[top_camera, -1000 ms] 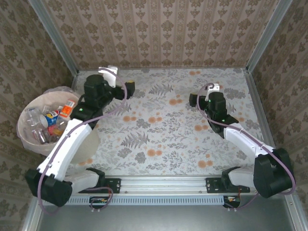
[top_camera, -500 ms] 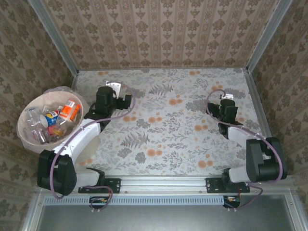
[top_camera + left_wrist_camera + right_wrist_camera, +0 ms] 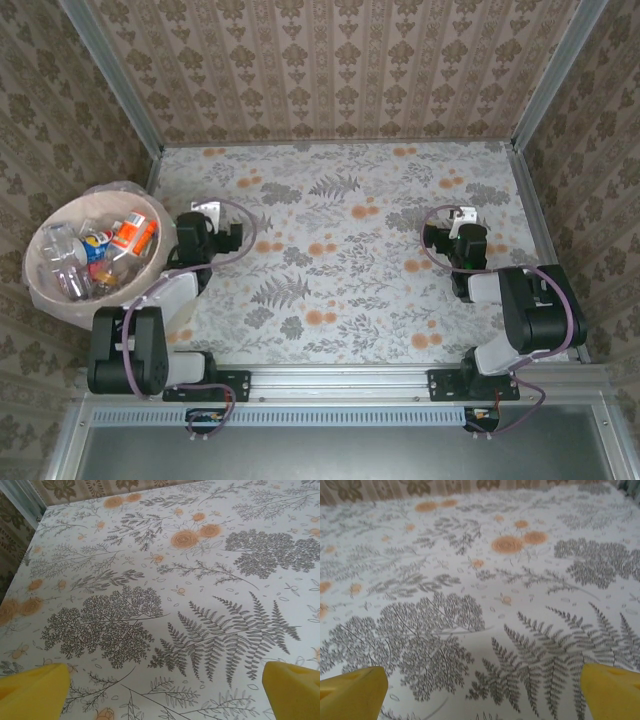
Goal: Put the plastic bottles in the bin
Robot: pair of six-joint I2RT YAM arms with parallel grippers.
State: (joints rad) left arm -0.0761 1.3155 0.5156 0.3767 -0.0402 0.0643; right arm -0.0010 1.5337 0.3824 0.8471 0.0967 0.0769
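Observation:
The pale pink bin [image 3: 38, 288] stands at the table's left edge, lined with a clear bag. Several plastic bottles lie inside it, among them an orange-labelled one [image 3: 132, 236], a blue-labelled one [image 3: 97, 240] and clear crushed ones [image 3: 65, 268]. My left gripper [image 3: 236, 238] sits low just right of the bin, open and pointing right. In the left wrist view its yellow fingertips [image 3: 35, 691] stand wide apart over bare floral cloth. My right gripper [image 3: 432, 238] is low at the right, open and empty, yellow fingertips [image 3: 352, 692] wide apart in its wrist view.
The floral tablecloth [image 3: 340, 260] covers the table, walled by patterned panels at the back and sides with metal corner posts [image 3: 530, 100]. Both arms are folded close to their bases near the front rail [image 3: 340, 385].
Both arms have folded back toward their bases. The left gripper came nearer and lower beside the bin; the right gripper drew back to the right. Both stayed open.

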